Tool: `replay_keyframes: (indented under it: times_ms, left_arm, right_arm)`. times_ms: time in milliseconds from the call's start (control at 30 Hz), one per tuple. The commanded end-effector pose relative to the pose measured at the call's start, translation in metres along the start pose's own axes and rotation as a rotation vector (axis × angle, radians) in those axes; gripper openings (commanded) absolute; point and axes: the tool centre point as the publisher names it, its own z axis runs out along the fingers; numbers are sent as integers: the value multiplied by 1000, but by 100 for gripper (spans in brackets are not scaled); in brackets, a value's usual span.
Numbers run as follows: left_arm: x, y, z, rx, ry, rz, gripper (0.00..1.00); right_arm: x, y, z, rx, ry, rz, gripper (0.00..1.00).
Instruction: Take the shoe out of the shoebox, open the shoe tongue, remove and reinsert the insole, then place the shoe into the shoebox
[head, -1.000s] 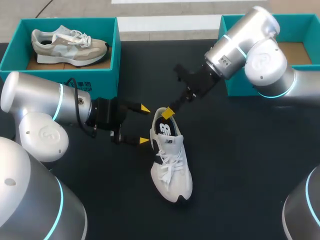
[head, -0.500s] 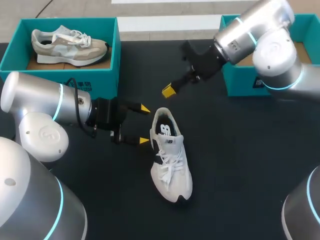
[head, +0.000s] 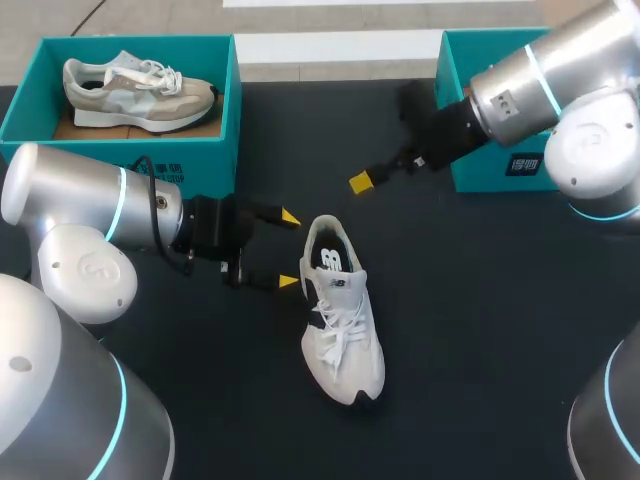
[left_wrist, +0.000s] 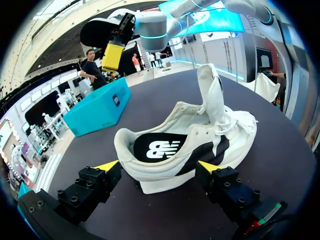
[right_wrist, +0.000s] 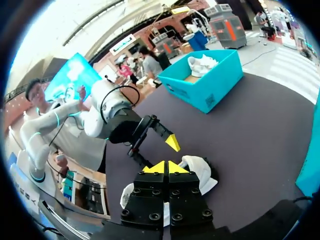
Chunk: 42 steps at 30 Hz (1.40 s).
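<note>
White shoe (head: 340, 310): heel toward 12 o'clock. Left gripper (head: 290, 250): fingers spread, at the shoe's 10 o'clock. Right gripper (head: 361, 182): clenched, empty, at its 12 o'clock.

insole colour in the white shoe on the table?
Black insole with a white logo; clearest in the left wrist view.

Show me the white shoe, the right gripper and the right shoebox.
white shoe (head: 343, 318): head view, on its laces.
right gripper (head: 360, 182): head view, at its yellow tips.
right shoebox (head: 485, 175): head view, on its front wall.
</note>
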Motion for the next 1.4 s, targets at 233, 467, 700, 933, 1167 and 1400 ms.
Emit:
replay_keyframes:
  times_ms: [233, 467, 700, 933, 1167, 1400]
  left_arm:
    - [-21, -12, -51, -67, -2, 3, 100]
    - [-32, -10, -83, -116, -33, 4, 100]
    - [-55, -5, -116, -150, -8, 18, 100]
    - [-70, 2, -137, -191, -7, 11, 100]
    - [-72, 3, -140, -210, -22, -5, 100]
    - [-72, 3, -140, -210, -22, -5, 100]
  right_arm:
    - [8, -13, -2, 69, -406, 92, 0]
    - [10, -21, 5, 205, -494, 112, 0]
    - [10, -21, 5, 205, -494, 112, 0]
    - [10, -21, 5, 205, -494, 112, 0]
    - [0, -24, 11, 167, -631, 226, 0]
    - [-7, -33, 36, 169, -832, 363, 0]
